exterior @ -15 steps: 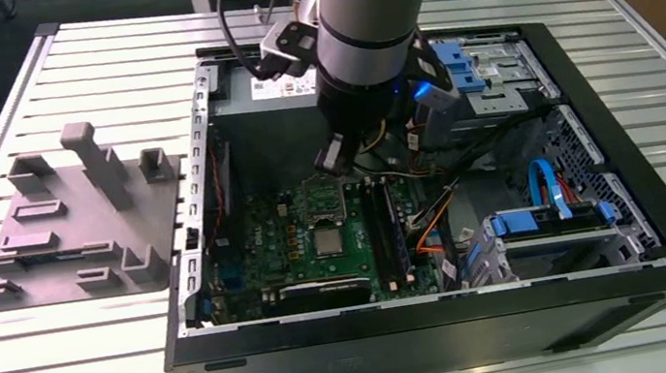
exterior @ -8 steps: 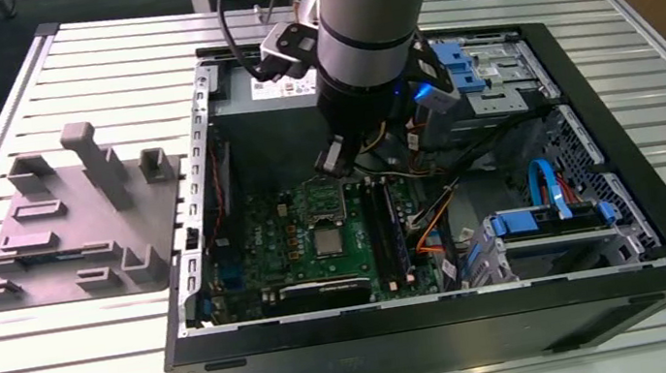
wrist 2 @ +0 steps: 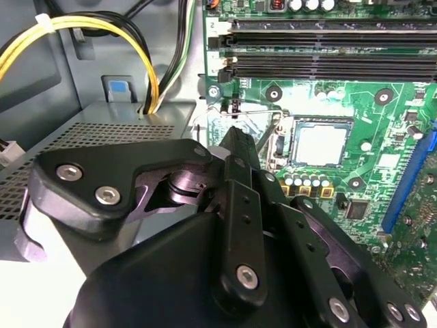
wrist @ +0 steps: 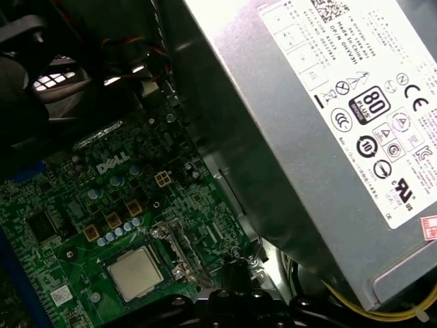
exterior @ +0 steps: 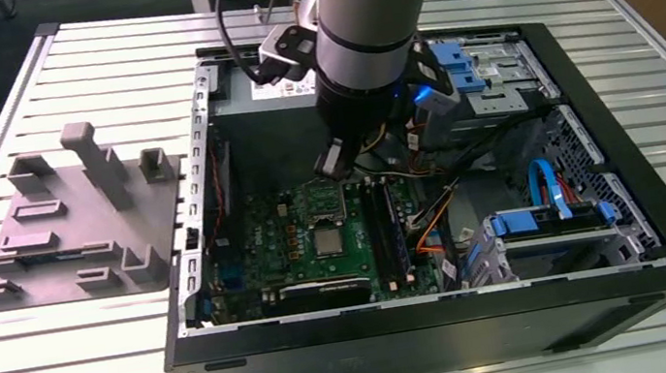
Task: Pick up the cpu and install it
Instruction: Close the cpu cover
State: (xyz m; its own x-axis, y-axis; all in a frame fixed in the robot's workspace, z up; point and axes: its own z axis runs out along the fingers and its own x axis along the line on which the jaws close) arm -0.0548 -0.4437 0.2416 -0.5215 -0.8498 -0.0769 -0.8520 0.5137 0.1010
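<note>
The cpu (exterior: 330, 239) is a small silvery square lying flat in the socket on the green motherboard (exterior: 275, 253) inside the open computer case. It also appears in both wrist views as the cpu (wrist 2: 321, 143) (wrist: 135, 273). My gripper (exterior: 336, 161) hangs over the board just behind the socket, apart from the chip. Its black fingers (wrist 2: 235, 147) are drawn together with nothing between them. Their tip (wrist: 235, 268) is beside the thin wire socket lever (wrist 2: 249, 109), at the socket's edge.
The grey power supply (wrist: 321, 102) stands close beside the gripper, with yellow cables (wrist 2: 102, 27) running from it. Memory slots (wrist 2: 328, 48) run along one side of the socket. A grey plastic plate with upright blocks (exterior: 77, 222) lies on the slatted table at the exterior view's left.
</note>
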